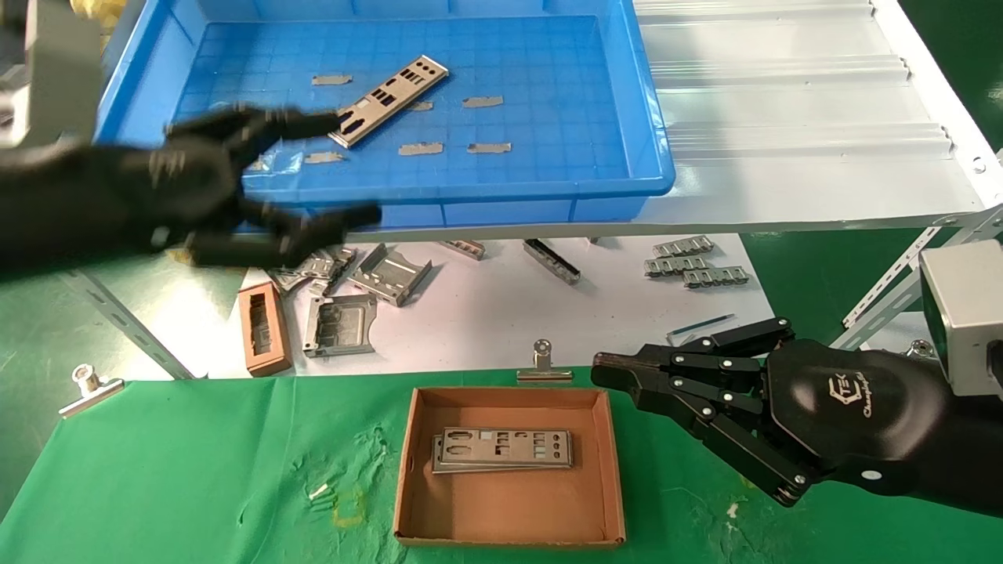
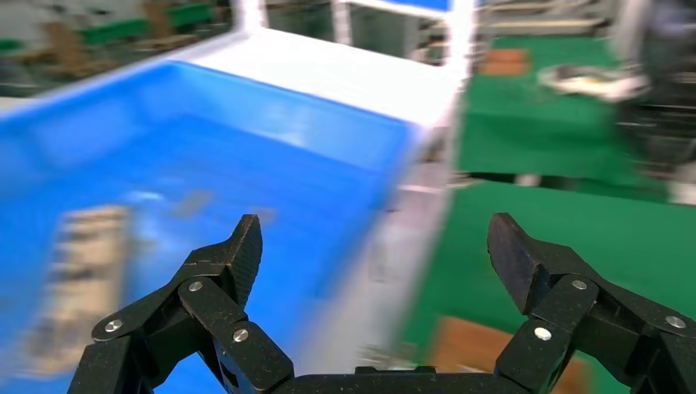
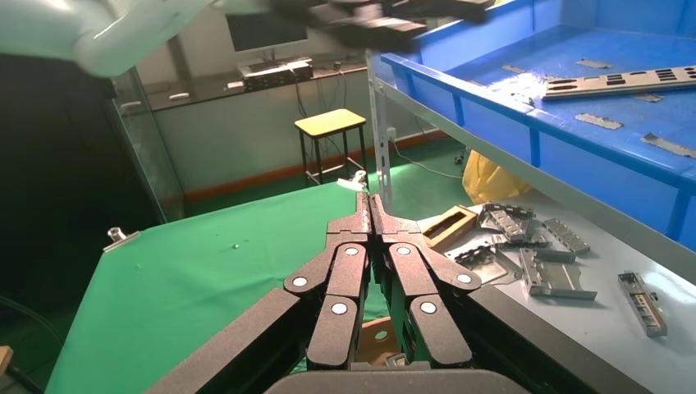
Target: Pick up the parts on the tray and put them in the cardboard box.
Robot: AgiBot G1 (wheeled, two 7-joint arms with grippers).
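head view looks down; all three views share the tray (image 1: 650, 157).

White "TEK" logo on right end effector (image 1: 619, 374) housing; script beneath illegible

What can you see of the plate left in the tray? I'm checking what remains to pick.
The plate is a thin, flat, silver metal strip punched with small rectangular cut-outs. It lies flat and diagonal on the grid floor of the blue tray, among grey tape scraps. The open left gripper is in the air, still short of it.
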